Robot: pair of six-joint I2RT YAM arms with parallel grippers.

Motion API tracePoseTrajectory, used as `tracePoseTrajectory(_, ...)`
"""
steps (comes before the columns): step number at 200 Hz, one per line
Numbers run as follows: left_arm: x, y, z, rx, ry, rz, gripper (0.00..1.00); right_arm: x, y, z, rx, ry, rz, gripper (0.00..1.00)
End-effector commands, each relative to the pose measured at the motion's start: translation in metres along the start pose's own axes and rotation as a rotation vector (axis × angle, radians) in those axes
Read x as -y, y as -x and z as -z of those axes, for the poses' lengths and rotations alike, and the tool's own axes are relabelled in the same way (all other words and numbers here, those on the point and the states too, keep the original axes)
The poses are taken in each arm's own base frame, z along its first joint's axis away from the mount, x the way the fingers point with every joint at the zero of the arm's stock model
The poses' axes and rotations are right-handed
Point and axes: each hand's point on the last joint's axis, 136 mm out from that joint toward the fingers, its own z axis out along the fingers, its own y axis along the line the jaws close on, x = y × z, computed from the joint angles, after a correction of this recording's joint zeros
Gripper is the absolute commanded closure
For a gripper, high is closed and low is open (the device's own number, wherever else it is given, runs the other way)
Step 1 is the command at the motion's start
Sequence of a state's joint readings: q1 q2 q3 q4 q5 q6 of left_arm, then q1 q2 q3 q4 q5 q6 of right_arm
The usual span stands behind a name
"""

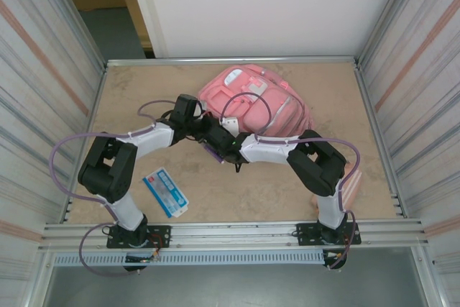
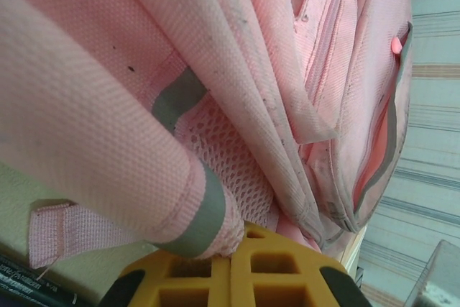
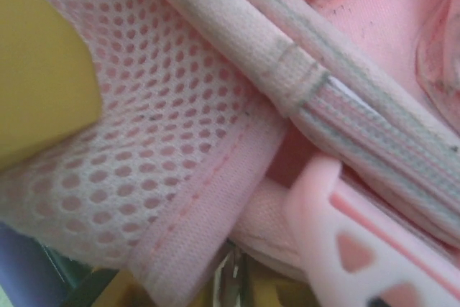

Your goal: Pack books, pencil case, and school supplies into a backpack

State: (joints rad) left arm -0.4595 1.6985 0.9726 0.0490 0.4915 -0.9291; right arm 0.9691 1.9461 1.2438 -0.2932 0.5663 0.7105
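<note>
The pink backpack (image 1: 251, 95) lies at the back middle of the table, white patch up. Both grippers meet at its near-left edge. My left gripper (image 2: 241, 239) is shut, with the end of a padded pink strap (image 2: 108, 141) nipped at its yellow fingertips. My right gripper (image 3: 230, 285) stands nearly closed under a mesh strap (image 3: 144, 149), with pink fabric and a small metal piece between its fingers. The light blue pencil case (image 1: 167, 192) lies near the left arm's base. A purple pen (image 1: 213, 152) lies under the right wrist. A pale pink book (image 1: 352, 177) lies partly behind the right arm.
Striped walls close in the table on the left and right, and a metal rail runs along the near edge. A pink plastic buckle (image 3: 345, 235) sits close to the right fingers. A dark slim thing with white lettering (image 2: 36, 285) lies on the table below the strap.
</note>
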Motion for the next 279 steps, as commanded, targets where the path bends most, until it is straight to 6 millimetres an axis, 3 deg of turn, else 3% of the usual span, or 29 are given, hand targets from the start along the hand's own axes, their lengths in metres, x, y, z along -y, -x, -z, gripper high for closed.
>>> tracePoseTrajectory(1,0.043,0.001,0.014,-0.020,-0.115,-0.063,1.00,0.001,0.029,0.005,0.094,-0.015,0.017,0.94)
tracePoseTrajectory(27,0.036,0.007,0.015,-0.002,-0.087,-0.073,1.00,0.003,0.023,0.009,0.079,-0.008,0.028,1.00)
tracePoseTrajectory(63,0.026,0.029,0.011,0.039,-0.010,-0.206,1.00,-0.003,-0.008,0.025,-0.166,0.172,-0.081,1.00)
tracePoseTrajectory(119,-0.010,0.064,0.002,0.037,0.031,-0.160,1.00,0.030,-0.047,0.045,-0.431,0.235,-0.121,1.00)
tracePoseTrajectory(189,-0.037,0.083,0.006,0.020,0.047,-0.097,1.00,0.080,-0.055,0.054,-0.504,0.221,-0.153,1.00)
tracePoseTrajectory(230,-0.054,0.108,0.007,0.037,0.072,-0.062,1.00,0.105,-0.060,0.070,-0.528,0.245,-0.140,1.00)
tracePoseTrajectory(279,-0.060,0.134,0.005,0.036,0.080,-0.042,1.00,0.119,-0.059,0.082,-0.535,0.237,-0.096,1.00)
